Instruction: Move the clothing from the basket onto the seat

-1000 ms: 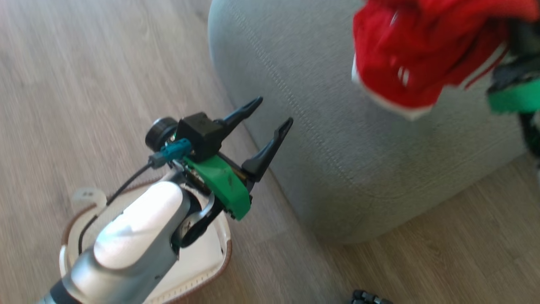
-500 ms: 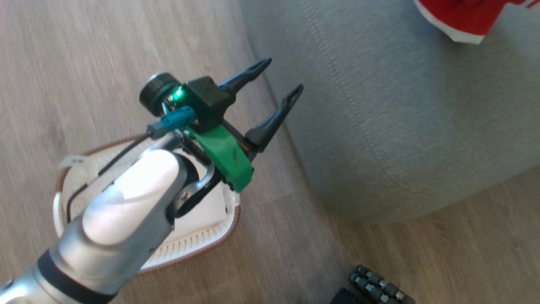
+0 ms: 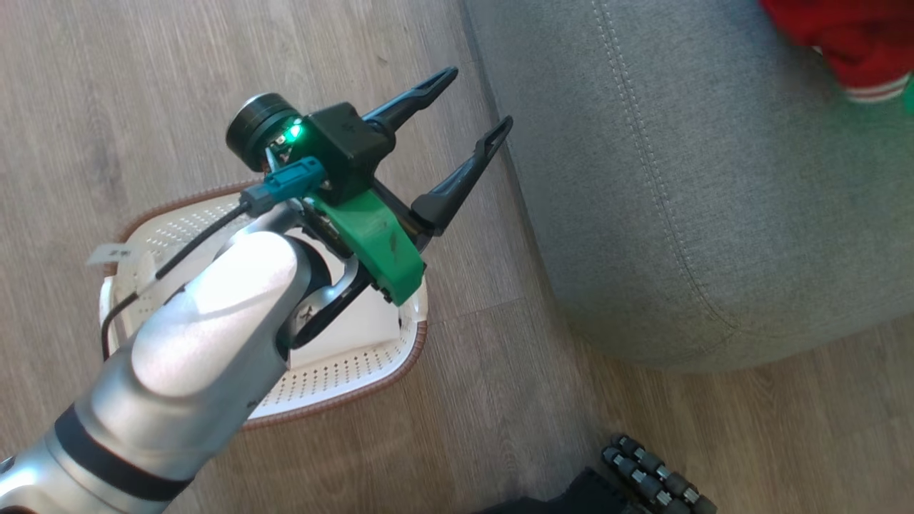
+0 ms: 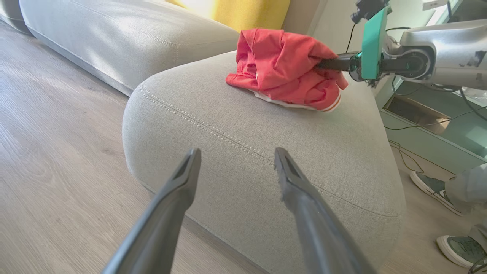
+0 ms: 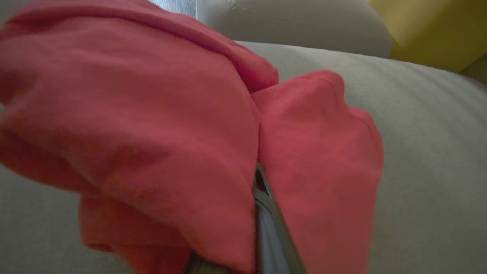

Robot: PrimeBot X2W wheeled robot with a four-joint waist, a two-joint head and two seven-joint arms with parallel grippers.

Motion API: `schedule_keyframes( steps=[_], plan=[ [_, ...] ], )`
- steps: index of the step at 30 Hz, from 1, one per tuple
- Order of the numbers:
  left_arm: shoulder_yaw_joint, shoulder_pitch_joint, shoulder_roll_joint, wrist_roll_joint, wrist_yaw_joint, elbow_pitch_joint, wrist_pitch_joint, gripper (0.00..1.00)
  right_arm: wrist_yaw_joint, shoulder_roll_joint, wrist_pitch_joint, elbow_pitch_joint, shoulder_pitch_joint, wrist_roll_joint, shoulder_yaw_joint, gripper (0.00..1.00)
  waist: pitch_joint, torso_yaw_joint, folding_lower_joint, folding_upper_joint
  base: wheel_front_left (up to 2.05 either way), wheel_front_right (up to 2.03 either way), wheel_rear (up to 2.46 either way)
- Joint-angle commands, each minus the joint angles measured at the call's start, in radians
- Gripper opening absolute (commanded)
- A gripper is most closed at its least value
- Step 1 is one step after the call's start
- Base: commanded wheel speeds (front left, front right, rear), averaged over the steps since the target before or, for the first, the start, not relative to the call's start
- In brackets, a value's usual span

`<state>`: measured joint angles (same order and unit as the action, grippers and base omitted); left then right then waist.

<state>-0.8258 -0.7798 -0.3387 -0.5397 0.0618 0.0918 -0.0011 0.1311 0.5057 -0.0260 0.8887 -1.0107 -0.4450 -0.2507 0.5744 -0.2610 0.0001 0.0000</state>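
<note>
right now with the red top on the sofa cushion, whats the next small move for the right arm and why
Probably open the right gripper and let go. The red top already rests bunched on the cushion, well in from its edge, yet the jaws are shut on its fabric, so the handover isn't finished.

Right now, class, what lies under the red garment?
The grey seat cushion bears the red garment. The right gripper, shut on it, goes into its folds; fabric hides the fingertips and the cushion patch beneath.
</note>
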Motion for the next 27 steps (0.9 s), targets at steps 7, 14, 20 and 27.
schedule_keyframes(
  steps=[7,14,20,27],
  plan=[
    [0.036,-0.035,-0.015,0.001,-0.002,-0.021,-0.017,1.00,0.000,0.048,0.102,0.017,-0.009,-0.086,-0.097,0.00,-0.014,0.007,-0.0001,0.0000,0.00,0.00,0.00],
    [0.034,-0.022,-0.010,-0.009,-0.006,-0.003,-0.035,1.00,0.000,0.068,0.120,0.038,-0.015,-0.136,-0.163,1.00,-0.061,0.004,-0.0001,0.0000,0.00,0.00,0.00],
    [0.042,0.022,-0.010,-0.034,-0.016,0.025,-0.067,1.00,0.000,0.087,0.215,0.047,0.010,-0.194,-0.241,1.00,-0.155,-0.011,-0.0001,0.0000,0.00,0.00,0.00],
    [0.054,0.074,-0.017,-0.060,-0.034,0.040,-0.095,1.00,0.000,0.130,0.248,-0.018,0.051,-0.248,-0.300,1.00,-0.243,-0.025,-0.0001,0.0000,0.00,0.00,0.00]
  ],
)
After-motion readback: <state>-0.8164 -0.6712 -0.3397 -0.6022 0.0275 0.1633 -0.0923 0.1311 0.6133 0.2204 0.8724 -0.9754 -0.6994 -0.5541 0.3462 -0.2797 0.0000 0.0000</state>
